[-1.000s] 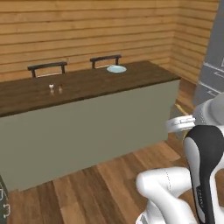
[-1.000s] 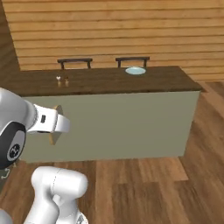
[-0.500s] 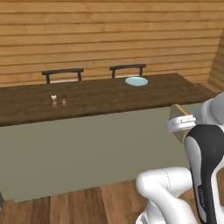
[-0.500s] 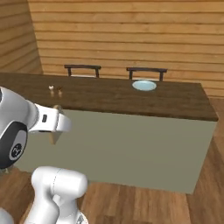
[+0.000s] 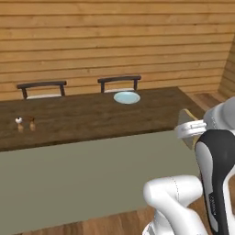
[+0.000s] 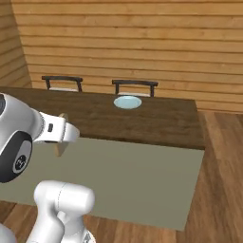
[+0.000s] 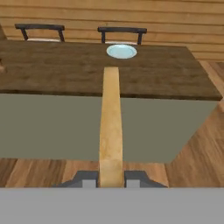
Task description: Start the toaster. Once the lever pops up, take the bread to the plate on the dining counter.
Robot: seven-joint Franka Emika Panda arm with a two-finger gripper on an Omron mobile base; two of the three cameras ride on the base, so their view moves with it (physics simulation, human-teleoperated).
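My gripper (image 7: 110,177) is shut on the bread (image 7: 110,127), a tan slice seen edge-on that runs up the middle of the hand view. From the base views, the bread (image 5: 185,118) sticks out of the hand (image 6: 57,133), held in the air in front of the dining counter (image 5: 92,120). The pale blue plate (image 5: 126,97) lies near the counter's far edge and holds nothing. In the hand view the plate (image 7: 121,51) sits straight beyond the bread's tip. The toaster and its lever are out of view.
Two dark chairs (image 5: 119,82) stand behind the counter against the wooden plank wall. Two small shakers (image 5: 25,124) stand on the counter's left part. The counter's grey-green front panel (image 6: 142,175) faces me, with wooden floor (image 6: 220,166) to its right.
The whole picture has shifted, so the base has moved: the counter now faces me more squarely and the plate is nearer the middle. The bread stays in the shut gripper.
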